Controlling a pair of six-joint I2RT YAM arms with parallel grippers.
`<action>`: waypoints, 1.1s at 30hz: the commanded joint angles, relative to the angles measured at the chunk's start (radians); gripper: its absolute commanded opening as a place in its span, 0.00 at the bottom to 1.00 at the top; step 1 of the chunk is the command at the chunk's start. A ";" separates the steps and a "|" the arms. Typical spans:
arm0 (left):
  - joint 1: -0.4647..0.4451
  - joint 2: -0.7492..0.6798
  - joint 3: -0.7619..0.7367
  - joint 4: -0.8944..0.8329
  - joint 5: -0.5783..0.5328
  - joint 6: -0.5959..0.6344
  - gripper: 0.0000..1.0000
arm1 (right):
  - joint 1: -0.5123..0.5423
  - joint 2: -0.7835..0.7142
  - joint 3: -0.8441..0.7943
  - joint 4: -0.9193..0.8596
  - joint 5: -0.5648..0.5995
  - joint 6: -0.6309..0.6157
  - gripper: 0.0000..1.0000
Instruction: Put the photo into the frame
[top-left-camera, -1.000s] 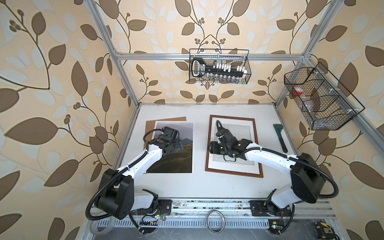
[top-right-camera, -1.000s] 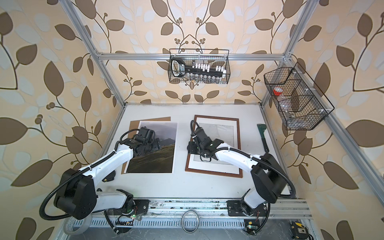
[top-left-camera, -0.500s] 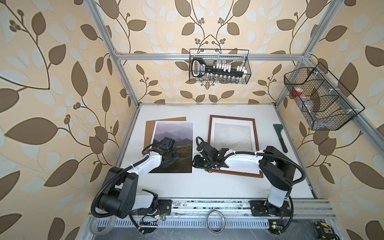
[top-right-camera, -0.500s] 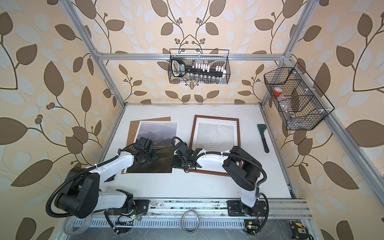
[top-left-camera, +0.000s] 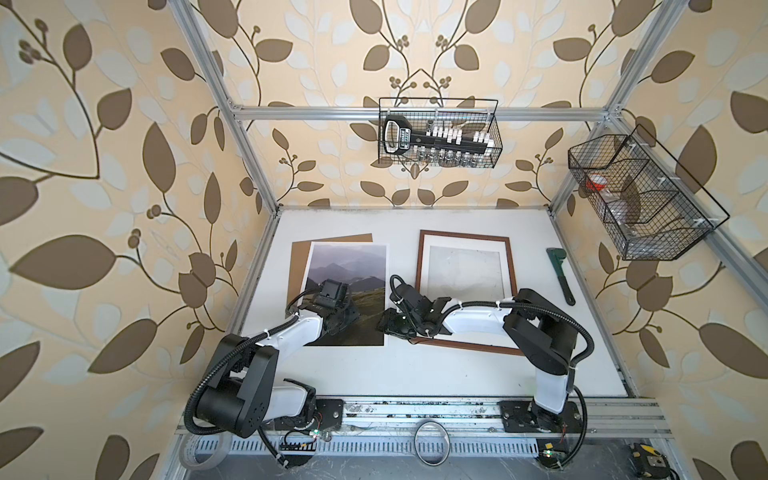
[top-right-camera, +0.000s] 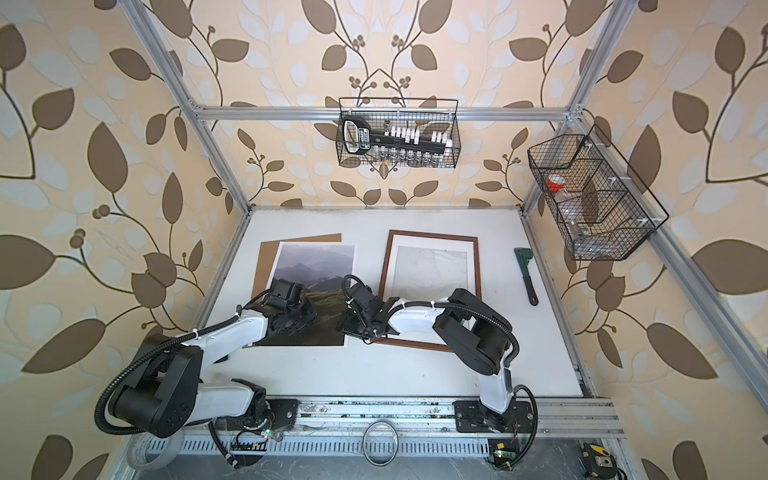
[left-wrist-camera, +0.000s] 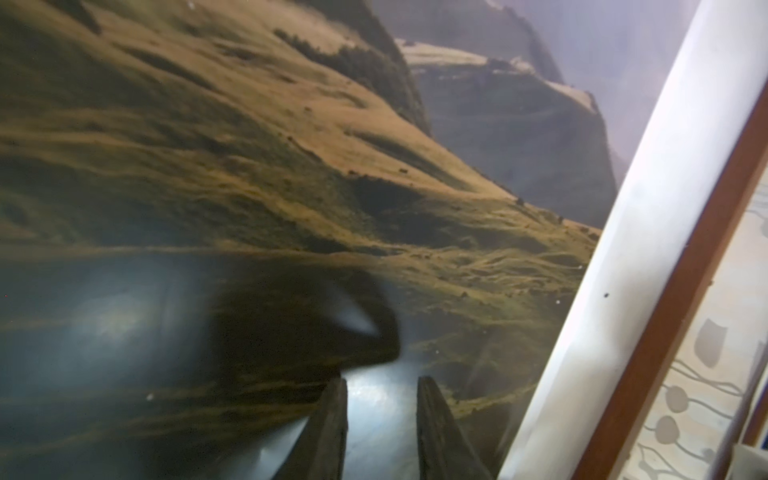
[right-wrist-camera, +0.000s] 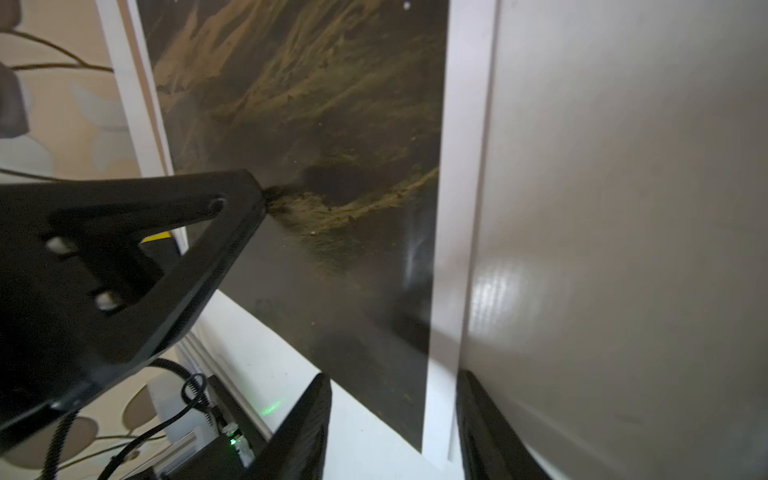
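Right fingers (right-wrist-camera: 309, 428) seemingly straddle photo (right-wrist-camera: 332, 124) edge.

Left hand (left-wrist-camera: 381, 380) slightly parted, right hand (right-wrist-camera: 392, 374) wider

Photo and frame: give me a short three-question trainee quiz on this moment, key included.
1. True or false: the photo already lies inside the frame.
2. What lies under the photo? A) a brown board B) a green cloth C) a metal tray
3. Which claw hangs at the photo's edge nearest the frame?
Key: 1 false; 2 A; 3 the right claw.
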 joint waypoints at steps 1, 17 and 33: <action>0.007 0.037 -0.072 -0.041 0.031 -0.028 0.29 | -0.009 0.007 -0.042 0.159 -0.065 0.083 0.49; 0.007 0.078 -0.117 0.024 0.064 -0.056 0.26 | -0.021 -0.079 -0.168 0.493 -0.082 0.150 0.52; 0.007 0.045 -0.085 -0.022 0.046 -0.042 0.28 | -0.065 0.010 -0.019 0.187 0.009 0.000 0.40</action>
